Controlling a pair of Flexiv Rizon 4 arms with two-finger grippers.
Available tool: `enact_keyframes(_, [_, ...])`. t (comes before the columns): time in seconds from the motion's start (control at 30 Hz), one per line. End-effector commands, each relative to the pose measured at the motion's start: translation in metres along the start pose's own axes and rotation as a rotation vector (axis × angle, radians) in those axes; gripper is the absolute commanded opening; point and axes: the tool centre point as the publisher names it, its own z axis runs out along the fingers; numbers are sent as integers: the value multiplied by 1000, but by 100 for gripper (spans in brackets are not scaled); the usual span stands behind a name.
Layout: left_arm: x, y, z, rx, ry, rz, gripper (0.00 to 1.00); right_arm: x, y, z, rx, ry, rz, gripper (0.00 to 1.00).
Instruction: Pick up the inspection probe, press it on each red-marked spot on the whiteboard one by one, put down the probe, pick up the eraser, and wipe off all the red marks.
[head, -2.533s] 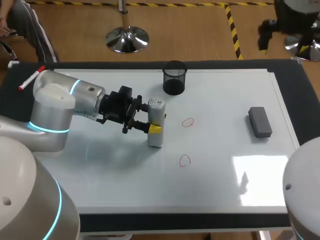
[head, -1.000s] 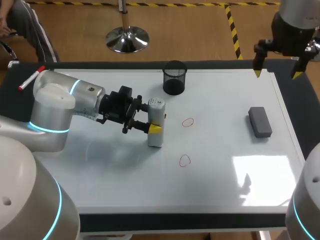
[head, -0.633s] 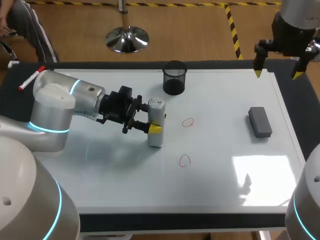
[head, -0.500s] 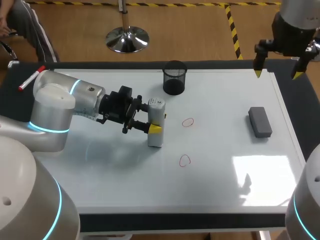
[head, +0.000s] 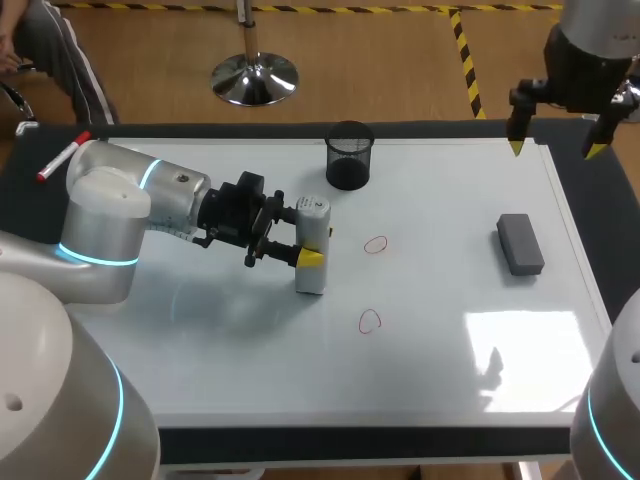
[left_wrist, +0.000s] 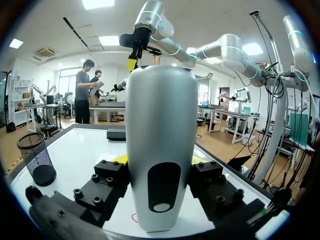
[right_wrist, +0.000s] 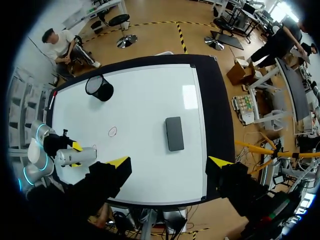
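A white inspection probe (head: 313, 212) stands upright on the whiteboard (head: 440, 200), left of two red marks (head: 375, 244) (head: 370, 320). My left gripper (head: 312, 245) is shut on the probe's middle from both sides. In the left wrist view the probe (left_wrist: 160, 150) fills the space between the fingers. The grey eraser (head: 520, 243) lies flat at the board's right. High over the far right corner, my right gripper (head: 556, 148) hangs open and holds nothing. Its wrist view looks straight down past the gripper (right_wrist: 170, 161) onto the eraser (right_wrist: 174, 133) and one red mark (right_wrist: 112, 131).
A black mesh cup (head: 349, 155) stands at the board's far edge, behind the probe. A red-capped marker (head: 63, 157) lies on the dark table border at the far left. A dark border (head: 590, 220) frames the whiteboard on every side.
My right arm has come in from beyond the far right corner, so its open gripper now shows above that corner. Over the last second nothing has moved. The left arm has kept still.
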Motion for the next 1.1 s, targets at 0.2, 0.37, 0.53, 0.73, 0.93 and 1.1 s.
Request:
enact_keyframes(0.2, [1,9,2,4,1,0,0,-6,-2,4,-7,18,4,100])
enact_keyframes(0.37, [1,9,2,4,1,0,0,-11,-7,14,0,34,8,100])
enact_keyframes(0.53, [1,9,2,4,1,0,0,-14,-12,22,1,45,5,100])
enact_keyframes(0.73, [1,9,2,4,1,0,0,-14,-16,33,-6,55,1,100])
enact_keyframes(0.93, [1,9,2,4,1,0,0,-13,-13,51,-6,84,-15,100])
enact_keyframes(1.1, [1,9,2,4,1,0,0,-12,-8,63,-4,78,-29,100])
